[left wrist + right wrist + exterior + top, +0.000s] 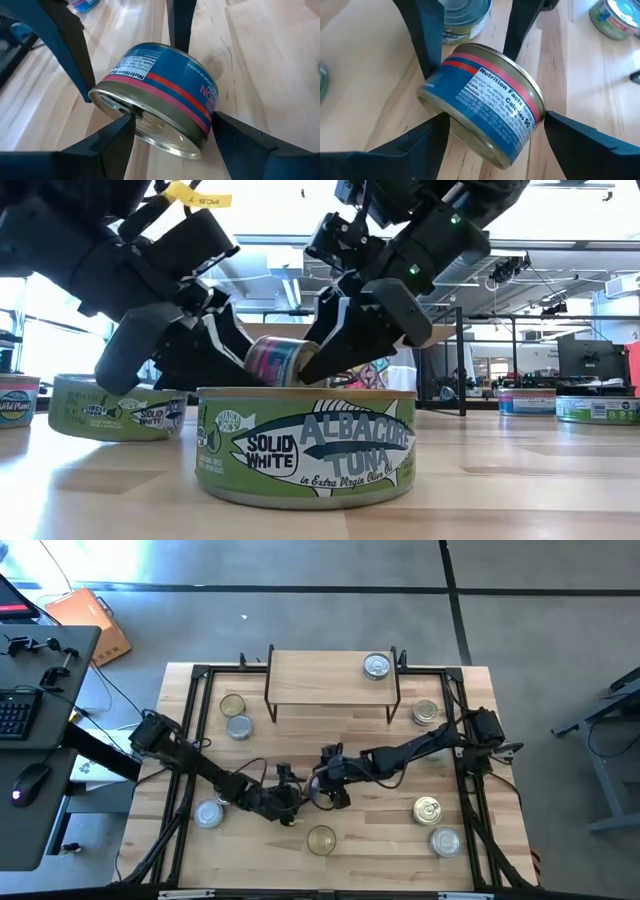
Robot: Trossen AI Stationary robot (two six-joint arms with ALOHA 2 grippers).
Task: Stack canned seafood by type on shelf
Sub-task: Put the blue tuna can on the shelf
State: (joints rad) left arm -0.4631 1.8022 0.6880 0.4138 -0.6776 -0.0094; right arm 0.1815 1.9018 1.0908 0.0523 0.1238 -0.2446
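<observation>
In the high view, the left end effector (291, 802) and right end effector (322, 783) are seen meeting in front of the shelf (330, 676), where one silver-topped tin (376, 666) stands. In the low view, a blue tin (277, 361) is held tilted between them, behind a green tuna tin (305, 445) on the bench (520, 480). In the wrist views, the blue tin is gripped by the left fingers (107, 142), while the right fingers (580, 137) are spread open beside it.

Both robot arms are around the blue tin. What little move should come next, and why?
Probably the right gripper should back straight away from the blue tin. The left gripper looks clamped on the tilted tin, while the right one's jaws stand open around it. Backing off frees the left arm to carry it to the shelf.
</observation>
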